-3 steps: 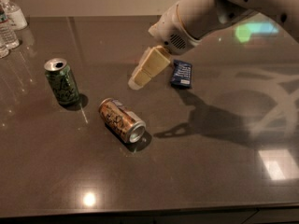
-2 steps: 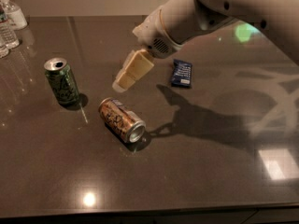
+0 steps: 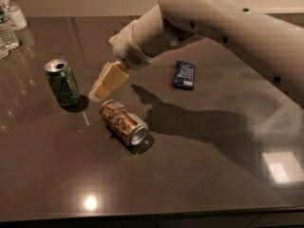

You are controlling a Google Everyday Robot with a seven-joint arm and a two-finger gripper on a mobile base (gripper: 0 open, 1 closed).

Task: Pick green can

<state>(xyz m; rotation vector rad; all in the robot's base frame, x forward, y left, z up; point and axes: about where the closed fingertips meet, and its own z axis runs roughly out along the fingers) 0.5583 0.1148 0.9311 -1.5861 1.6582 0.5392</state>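
Observation:
The green can [image 3: 62, 82] stands upright on the dark table [image 3: 190, 175] at the left, dark green with a scribbly pattern and a silver top. My gripper [image 3: 101, 89] hangs from the white arm that comes in from the upper right. Its cream fingertips are just right of the green can, apart from it, and above the upper end of the brown-gold can [image 3: 123, 122], which lies on its side.
A dark blue packet [image 3: 184, 74] lies flat right of the gripper. Clear plastic water bottles [image 3: 9, 25] stand at the far left back corner. The table's front edge runs along the bottom of the view.
My arm has swung left and forward, bringing the gripper from near the blue packet to just beside the green can. The cans and packet have not moved.

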